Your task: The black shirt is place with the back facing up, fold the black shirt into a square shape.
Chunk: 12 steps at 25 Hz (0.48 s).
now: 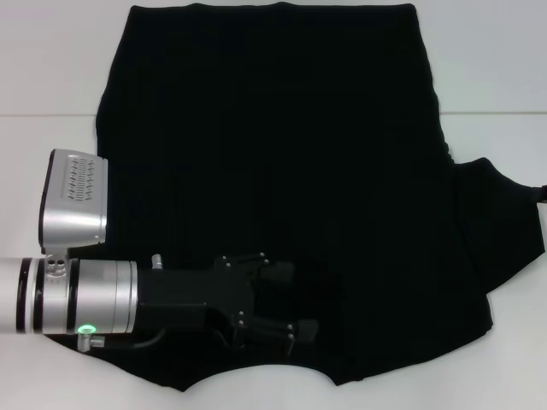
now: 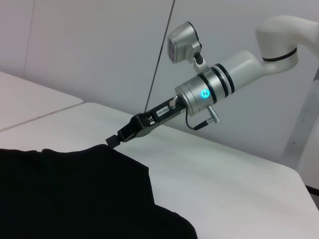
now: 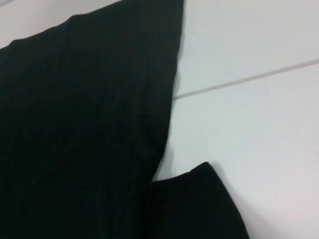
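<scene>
The black shirt (image 1: 282, 154) lies spread flat on the white table (image 1: 51, 68), plain side up, and is much larger than the grippers. Its right sleeve (image 1: 504, 222) sticks out to the right; no sleeve shows on its left side. My left gripper (image 1: 291, 301) reaches in from the left, low over the shirt's near part, fingers open with nothing between them. In the left wrist view my right gripper (image 2: 110, 142) sits at the sleeve's outer edge (image 2: 99, 148), its fingers closed on the cloth. The right wrist view shows the shirt's side (image 3: 84, 124) and sleeve (image 3: 199, 204).
A seam (image 1: 43, 115) crosses the white tabletop. Bare table shows to the left, right and front of the shirt. A pale wall (image 2: 99, 50) stands behind the table's right side, where the right arm (image 2: 219, 84) comes in.
</scene>
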{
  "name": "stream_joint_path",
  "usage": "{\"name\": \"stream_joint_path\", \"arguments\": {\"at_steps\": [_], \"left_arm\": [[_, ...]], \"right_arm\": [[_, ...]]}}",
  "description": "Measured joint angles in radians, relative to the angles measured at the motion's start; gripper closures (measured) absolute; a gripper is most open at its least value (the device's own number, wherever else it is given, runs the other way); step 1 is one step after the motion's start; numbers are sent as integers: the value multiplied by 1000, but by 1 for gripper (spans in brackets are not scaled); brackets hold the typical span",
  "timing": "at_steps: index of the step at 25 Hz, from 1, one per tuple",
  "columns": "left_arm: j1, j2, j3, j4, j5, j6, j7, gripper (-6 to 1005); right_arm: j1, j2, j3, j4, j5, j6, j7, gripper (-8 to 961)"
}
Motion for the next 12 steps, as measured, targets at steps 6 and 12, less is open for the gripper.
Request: {"name": "stream_joint_path", "arguments": {"at_steps": [6,12], "left_arm": [[1,0,0,-1,0,1,-1,37],[-2,0,0,0,0,2,-3,36]], "right_arm": [[10,11,12,8,2,49,-29,949],[21,18,6,9,12,95,-33,948]]}}
